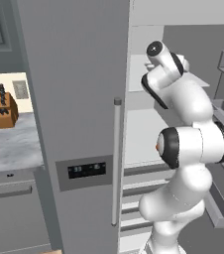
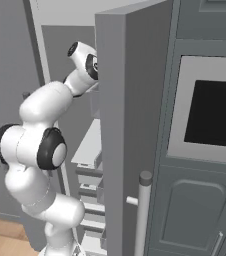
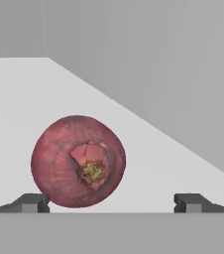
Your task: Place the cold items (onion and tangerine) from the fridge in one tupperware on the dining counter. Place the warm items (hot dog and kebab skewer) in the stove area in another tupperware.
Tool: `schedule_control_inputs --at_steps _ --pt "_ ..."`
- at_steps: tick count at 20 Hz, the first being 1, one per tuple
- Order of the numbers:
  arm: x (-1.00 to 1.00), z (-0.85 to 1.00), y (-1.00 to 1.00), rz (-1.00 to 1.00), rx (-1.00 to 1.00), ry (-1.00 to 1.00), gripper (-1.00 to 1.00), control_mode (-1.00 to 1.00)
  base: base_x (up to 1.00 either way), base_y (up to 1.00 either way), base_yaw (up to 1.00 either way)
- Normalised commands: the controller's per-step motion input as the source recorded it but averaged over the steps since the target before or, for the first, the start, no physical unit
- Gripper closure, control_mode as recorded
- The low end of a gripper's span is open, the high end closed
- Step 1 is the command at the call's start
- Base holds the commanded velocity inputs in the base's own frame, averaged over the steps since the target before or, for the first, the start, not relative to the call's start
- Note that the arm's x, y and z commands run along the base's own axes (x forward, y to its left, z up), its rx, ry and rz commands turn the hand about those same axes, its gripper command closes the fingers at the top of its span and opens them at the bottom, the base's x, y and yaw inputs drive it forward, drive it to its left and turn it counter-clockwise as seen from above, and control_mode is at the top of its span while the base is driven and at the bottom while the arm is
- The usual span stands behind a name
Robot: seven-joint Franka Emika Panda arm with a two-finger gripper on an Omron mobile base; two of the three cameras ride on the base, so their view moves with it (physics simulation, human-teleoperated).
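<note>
Red-purple and round, the onion [image 3: 78, 161] sits on a white fridge shelf [image 3: 15, 99] close in front of your tool [image 3: 112, 202], its root end facing the camera. Its lower edge is cut off by the left fingertip [image 3: 30, 202], so you cannot tell whether that tip touches it. From the left base camera, the arm [image 1: 183, 144] reaches into the open fridge [image 1: 79, 74] and its own links hide the hand. From the right base camera, the fridge door [image 2: 122, 125] covers the wrist. Your tool stands wide open and holds nothing; the onion lies left of centre between the tips.
</note>
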Motion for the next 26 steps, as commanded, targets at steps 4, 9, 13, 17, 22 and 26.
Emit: schedule_control_inputs --at_steps 4,9,13,17,22,26 --pt "0.54 -0.02 -0.33 0.00 0.12 0.00 -1.00 -1.00 0.00 0.00 0.00" --pt "0.47 -0.25 -0.17 0.00 0.18 -0.01 1.00 -1.00 0.00 0.00 0.00" --pt "0.23 -0.55 -0.43 0.00 0.14 -0.07 1.00 -1.00 0.00 0.00 0.00" --pt "-0.18 -0.68 -0.03 0.03 0.24 -0.42 1.00 -1.00 0.00 0.00 0.00" --pt "-0.36 -0.28 0.38 0.10 0.36 -0.56 1.00 -1.00 0.00 0.00 0.00" --pt "-0.82 0.61 0.70 0.10 0.21 -0.27 1.00 -1.00 0.00 0.00 0.00"
